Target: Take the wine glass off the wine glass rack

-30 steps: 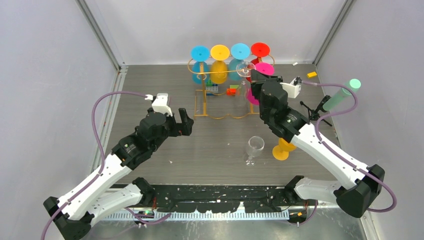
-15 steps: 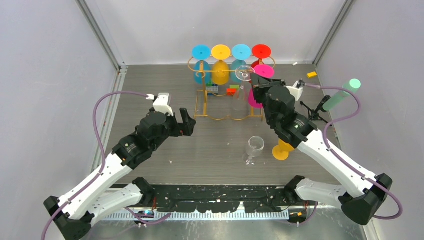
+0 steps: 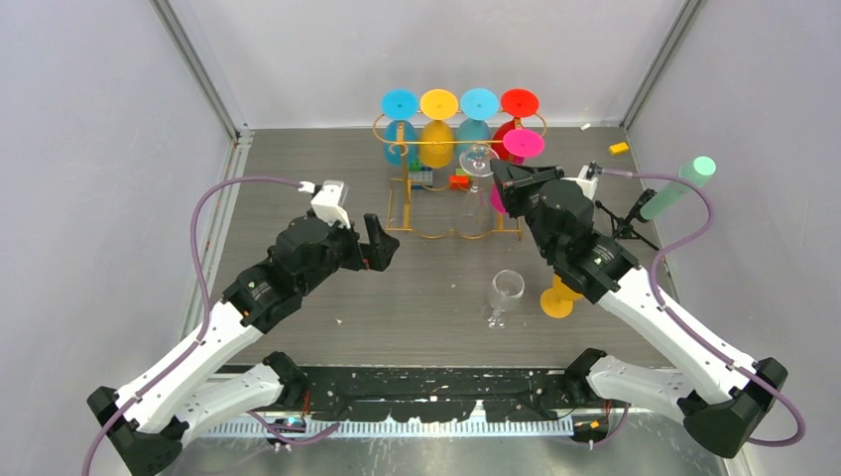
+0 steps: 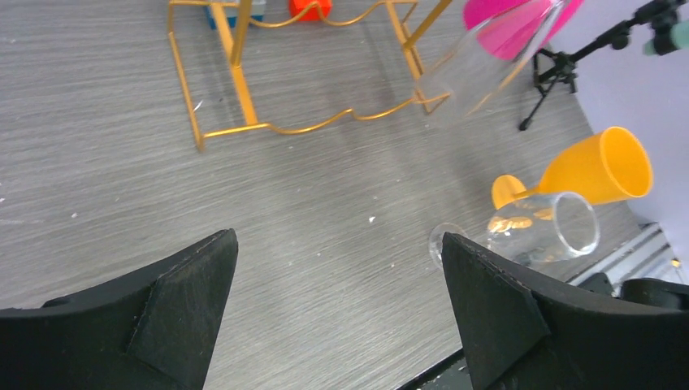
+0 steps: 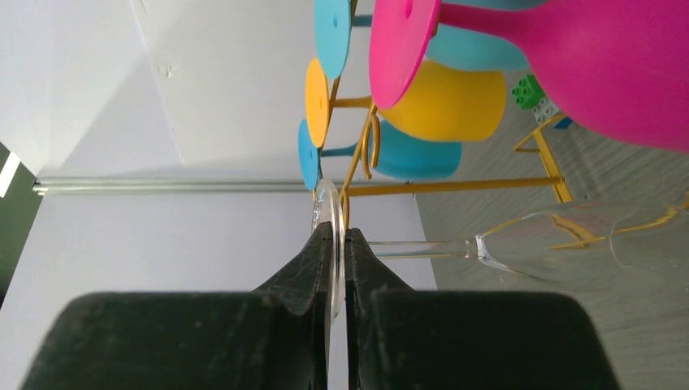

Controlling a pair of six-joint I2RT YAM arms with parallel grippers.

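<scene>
Presently, the right gripper (image 5: 335, 237) is pinched on the foot of the clear wine glass (image 5: 561, 240), hanging upper centre of the overhead view beside the gold rack (image 3: 432, 235), presumably to slide it free, while the left gripper (image 4: 337, 240) hovers spread wide.

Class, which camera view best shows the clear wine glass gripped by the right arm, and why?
Right wrist: the right gripper pinches the clear wine glass by its foot, with stem and bowl visible. Top external shows it only faintly; left wrist shows only its bowl.
</scene>
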